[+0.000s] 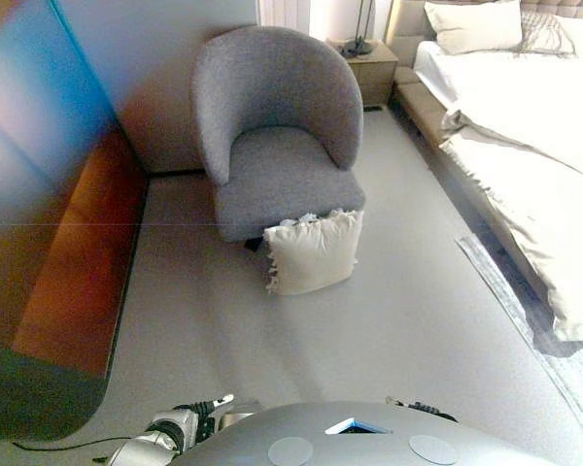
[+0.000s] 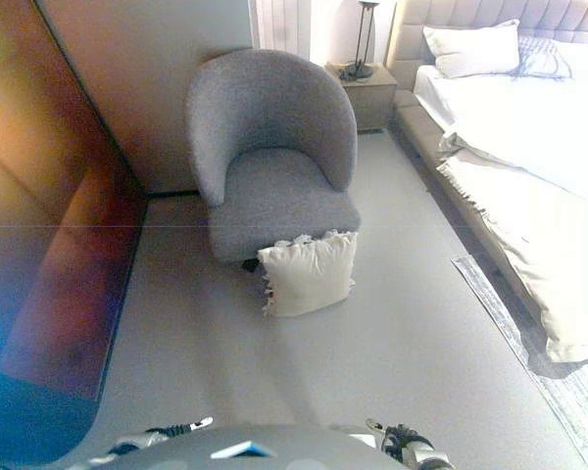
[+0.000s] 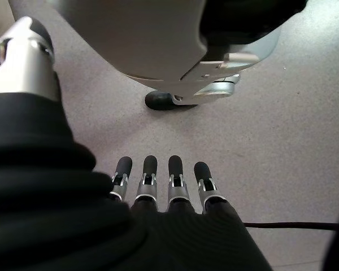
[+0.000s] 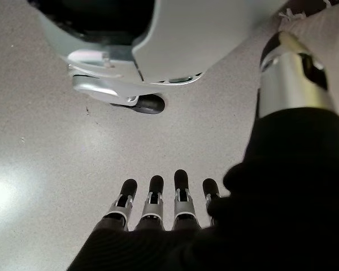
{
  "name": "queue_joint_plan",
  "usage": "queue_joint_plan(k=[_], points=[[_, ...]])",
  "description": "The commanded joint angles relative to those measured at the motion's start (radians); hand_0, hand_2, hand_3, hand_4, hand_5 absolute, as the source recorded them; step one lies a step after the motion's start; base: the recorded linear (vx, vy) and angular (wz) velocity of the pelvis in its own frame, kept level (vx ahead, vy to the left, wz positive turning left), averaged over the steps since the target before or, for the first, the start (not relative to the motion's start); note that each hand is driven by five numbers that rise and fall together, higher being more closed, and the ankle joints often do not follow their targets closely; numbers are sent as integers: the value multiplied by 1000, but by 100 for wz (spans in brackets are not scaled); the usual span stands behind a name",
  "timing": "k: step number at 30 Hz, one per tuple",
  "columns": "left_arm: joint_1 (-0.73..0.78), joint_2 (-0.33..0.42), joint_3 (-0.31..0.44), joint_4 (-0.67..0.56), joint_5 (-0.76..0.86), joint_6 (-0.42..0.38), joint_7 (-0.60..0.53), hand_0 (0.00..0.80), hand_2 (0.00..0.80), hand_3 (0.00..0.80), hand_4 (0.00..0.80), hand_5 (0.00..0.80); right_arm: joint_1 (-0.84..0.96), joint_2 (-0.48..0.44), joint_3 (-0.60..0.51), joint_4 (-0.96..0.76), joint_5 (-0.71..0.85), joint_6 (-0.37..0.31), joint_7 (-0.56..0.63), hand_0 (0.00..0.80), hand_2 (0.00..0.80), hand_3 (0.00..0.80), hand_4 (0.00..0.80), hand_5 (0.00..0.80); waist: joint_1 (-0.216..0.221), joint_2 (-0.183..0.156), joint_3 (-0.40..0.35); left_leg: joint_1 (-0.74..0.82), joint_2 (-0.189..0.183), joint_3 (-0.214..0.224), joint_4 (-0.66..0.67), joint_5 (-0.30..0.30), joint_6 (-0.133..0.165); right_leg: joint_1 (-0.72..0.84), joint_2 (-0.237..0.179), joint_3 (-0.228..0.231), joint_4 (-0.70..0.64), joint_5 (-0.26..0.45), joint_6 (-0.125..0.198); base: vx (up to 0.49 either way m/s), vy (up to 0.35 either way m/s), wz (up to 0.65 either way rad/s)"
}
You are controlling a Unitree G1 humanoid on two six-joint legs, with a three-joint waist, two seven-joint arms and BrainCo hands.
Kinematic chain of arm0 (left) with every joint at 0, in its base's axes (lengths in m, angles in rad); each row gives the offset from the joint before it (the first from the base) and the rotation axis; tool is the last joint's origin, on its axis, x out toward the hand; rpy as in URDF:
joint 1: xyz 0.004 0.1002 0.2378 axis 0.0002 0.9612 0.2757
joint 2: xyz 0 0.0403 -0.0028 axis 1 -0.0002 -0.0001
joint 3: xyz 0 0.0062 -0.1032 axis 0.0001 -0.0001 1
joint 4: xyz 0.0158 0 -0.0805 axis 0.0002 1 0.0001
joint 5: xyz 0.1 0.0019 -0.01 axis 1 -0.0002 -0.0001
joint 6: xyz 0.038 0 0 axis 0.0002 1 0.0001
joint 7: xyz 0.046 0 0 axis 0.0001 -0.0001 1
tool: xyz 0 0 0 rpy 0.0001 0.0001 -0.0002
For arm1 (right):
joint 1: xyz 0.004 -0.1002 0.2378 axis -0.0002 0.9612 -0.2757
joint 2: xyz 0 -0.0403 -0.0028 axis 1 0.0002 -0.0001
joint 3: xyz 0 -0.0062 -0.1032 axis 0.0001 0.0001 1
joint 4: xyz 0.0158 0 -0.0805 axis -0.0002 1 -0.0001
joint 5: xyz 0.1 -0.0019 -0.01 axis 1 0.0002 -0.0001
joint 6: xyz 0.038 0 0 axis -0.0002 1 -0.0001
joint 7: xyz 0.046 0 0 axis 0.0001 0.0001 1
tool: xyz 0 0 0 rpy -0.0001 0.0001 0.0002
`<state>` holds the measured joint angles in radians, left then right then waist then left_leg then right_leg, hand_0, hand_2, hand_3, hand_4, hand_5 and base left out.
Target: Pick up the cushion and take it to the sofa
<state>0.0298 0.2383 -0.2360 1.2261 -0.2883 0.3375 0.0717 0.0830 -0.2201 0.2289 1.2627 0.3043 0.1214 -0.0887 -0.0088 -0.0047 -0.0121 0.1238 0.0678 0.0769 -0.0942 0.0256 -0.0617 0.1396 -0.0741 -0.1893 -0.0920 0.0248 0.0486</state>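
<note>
A cream cushion (image 1: 312, 251) with fringed edges stands on the floor, leaning against the front of a grey tub armchair (image 1: 277, 126). Both my hands hang low beside me, far from the cushion. My left hand (image 3: 164, 183) points down at the floor with straight fingers and holds nothing. My right hand (image 4: 164, 200) hangs the same way, fingers straight and empty. Only bits of the arms show at the bottom edge of the eye views.
A bed (image 1: 525, 107) with pale covers and pillows fills the right side, a striped rug (image 1: 525, 311) beside it. A nightstand (image 1: 369, 68) with a lamp stands behind the armchair. A dark glossy cabinet (image 1: 58, 214) runs along the left. Grey floor (image 1: 369, 340) lies between.
</note>
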Motion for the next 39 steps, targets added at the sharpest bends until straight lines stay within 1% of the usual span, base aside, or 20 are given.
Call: queue_joint_plan(k=[1,3,6,11,16,20,25,29,33,35,37,38,39], points=[[-60,14,-15,-1,23,19,2,0,0,0,0,0,-84,-29,-7,36,-18,-4,10,0,0,0,0,0,33,-15,62,20,-27,34,7,-78,52,-41,-51,5,17,18,63,0,0,0],[-56,14,-10,-3,-1,13,-16,0,0,0,0,0,-80,-27,-10,32,-14,-7,10,0,0,0,0,0,32,-15,58,19,-28,32,7,-78,52,-40,-51,7,16,18,63,0,0,0],[-54,11,-4,-12,0,38,-41,0,0,0,0,0,-77,-24,-17,27,-14,-11,12,0,0,0,0,0,33,-13,58,20,-27,33,7,-79,51,-40,-53,6,16,19,66,0,0,0],[-58,17,-12,-28,27,30,-34,0,0,0,0,0,-75,-24,-17,21,-10,-4,12,0,0,0,0,0,34,-13,58,16,-29,31,7,-78,51,-43,-52,4,16,21,66,0,0,0],[-60,16,-22,-30,20,38,-35,0,0,0,0,0,-79,-26,-17,22,-4,-2,7,0,0,0,0,0,33,-11,57,14,-30,30,7,-76,51,-45,-53,2,15,22,66,0,0,0],[-60,11,-21,7,37,15,-34,0,0,0,0,0,-80,-21,-14,28,-4,-2,3,0,0,0,0,0,31,-15,56,14,-33,29,7,-78,55,-47,-52,5,16,21,64,0,0,0],[-54,-5,-1,48,55,-16,-26,0,0,0,0,0,-78,-3,-9,40,-11,-6,-6,0,0,0,0,0,29,-23,56,20,-30,35,7,-85,56,-44,-48,9,18,18,61,23,-29,0],[-51,-4,3,57,68,-18,-27,0,0,0,0,0,-80,-2,-9,44,-12,-4,-4,0,0,0,0,0,27,-25,53,24,-27,37,7,-88,56,-44,-41,9,20,13,57,27,-65,0],[-53,-2,13,57,47,-11,-17,0,0,0,0,0,-89,-5,-10,50,-11,-5,7,0,0,0,0,0,27,-28,54,32,-26,47,13,-90,59,-48,-27,14,29,3,47,17,-105,0],[-54,-2,21,59,32,-19,0,0,0,0,0,0,-93,-7,-10,50,-11,-5,13,0,0,0,0,0,28,-33,59,25,-30,48,52,-102,61,-52,-23,18,37,-2,38,-10,-158,-1],[-56,-1,39,61,9,-56,28,0,0,0,0,0,-98,-10,-7,45,-21,-5,25,0,0,0,0,0,30,-52,69,-12,-41,46,190,-146,61,-64,-29,15,59,-8,23,-24,-204,0],[-61,-4,49,55,-13,-79,35,0,0,0,0,0,-106,-15,-2,43,-31,-10,34,0,0,0,0,0,37,-69,89,-66,-48,35,331,-186,65,-73,-36,18,82,-17,4,-40,-215,3],[-65,-6,52,54,-27,-92,32,0,0,0,0,0,-112,-20,3,38,-32,-7,35,0,0,0,0,0,43,-78,101,-111,-48,19,442,-172,63,-81,-37,19,94,-21,-12,-56,-226,3]])
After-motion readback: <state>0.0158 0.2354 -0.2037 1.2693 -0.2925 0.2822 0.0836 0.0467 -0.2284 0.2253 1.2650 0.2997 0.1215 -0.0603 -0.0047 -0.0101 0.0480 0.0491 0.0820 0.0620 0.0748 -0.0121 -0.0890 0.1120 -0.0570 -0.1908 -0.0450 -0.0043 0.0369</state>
